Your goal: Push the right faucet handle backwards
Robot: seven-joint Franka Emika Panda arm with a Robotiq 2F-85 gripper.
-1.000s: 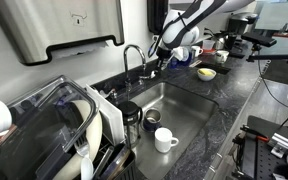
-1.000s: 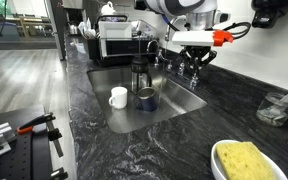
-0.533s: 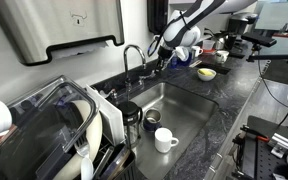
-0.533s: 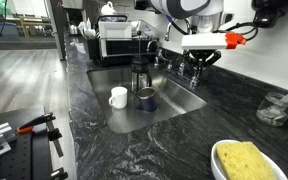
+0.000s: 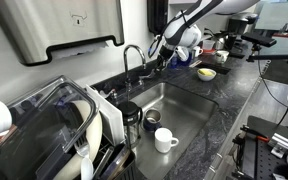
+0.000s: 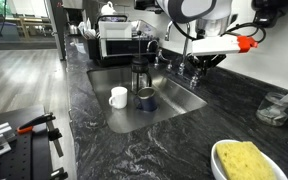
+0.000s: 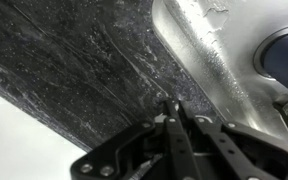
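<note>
The chrome gooseneck spout point(image 5: 132, 55) stands behind the sink point(image 5: 189, 110). The right faucet handle point(image 5: 154, 69) is a short silvery lever beside the spout, and in an exterior view point(image 6: 190, 76) it shows just under the gripper. My gripper point(image 5: 163, 60) point(image 6: 194, 70) is at this handle, fingers pointing down onto it. In the wrist view the fingers point(image 7: 174, 106) are nearly closed, most likely on the handle, over dark speckled countertop point(image 7: 74, 60) next to the sink's rim point(image 7: 199, 50). The handle is hidden in the wrist view.
In the sink are a white mug point(image 5: 165, 139) point(image 6: 118, 96), a metal cup point(image 5: 152, 118) point(image 6: 146, 98) and a dark jug point(image 5: 131, 115) point(image 6: 140, 72). A dish rack point(image 5: 54, 130) stands beside the sink. A yellow sponge lies in a bowl point(image 6: 252, 160).
The wrist has swung, carrying its orange part sideways in an exterior view, and the gripper has shifted slightly at the handle. The fingers stay nearly closed.
</note>
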